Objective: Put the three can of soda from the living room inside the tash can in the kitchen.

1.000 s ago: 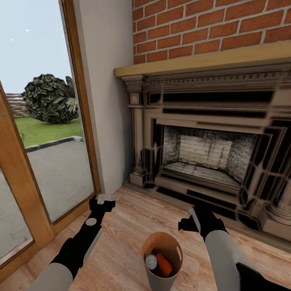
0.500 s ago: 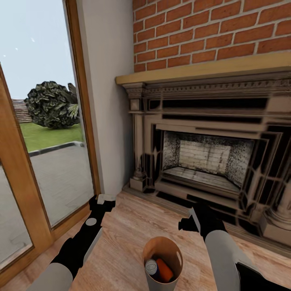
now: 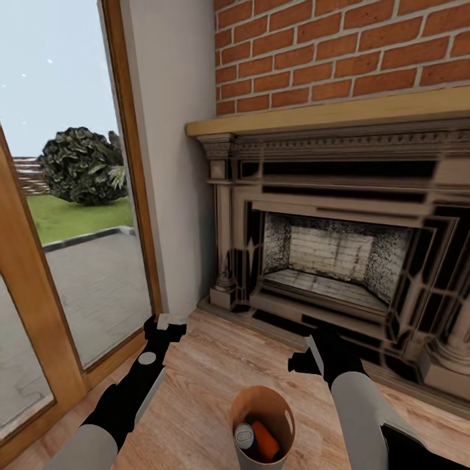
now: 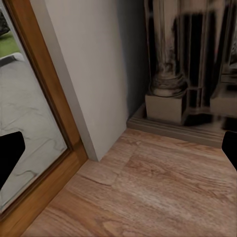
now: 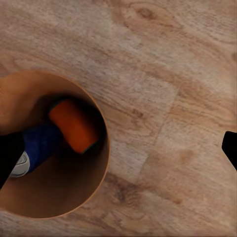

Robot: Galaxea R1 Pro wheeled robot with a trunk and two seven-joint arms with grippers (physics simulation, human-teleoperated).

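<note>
Nearest, at 6 o'clock in the head view, the trash can (image 3: 262, 427) stands on the wood floor (image 3: 209, 378) with its coppery inside open to the camera. Inside lie a dark blue can (image 3: 245, 436) with a silvery top and an orange can (image 3: 266, 440), side by side and touching; a third can cannot be made out. In the right wrist view the same bin (image 5: 94, 192) shows the blue can (image 5: 42, 143) against the orange can (image 5: 74, 126).

Just beyond the bin, the left pincer (image 3: 166, 324) hangs at about 10 o'clock from it and the right pincer (image 3: 312, 356) at about 1 o'clock, both above the floor and holding nothing. Each wrist view shows its dark fingertips (image 4: 10, 155) (image 5: 231, 147) at opposite edges, so both pincers stand spread apart.

Farther off, at 1 to 2 o'clock, is the dark ornate fireplace (image 3: 339, 261) under a pale wooden mantel (image 3: 326, 111), with the red brick wall (image 3: 339, 52) above. At 9 to 10 o'clock a wood-framed glass door (image 3: 78, 261) looks onto paving, grass and a dark bush (image 3: 81, 166). A strip of pale wall (image 3: 173, 163) lies between door and fireplace.
</note>
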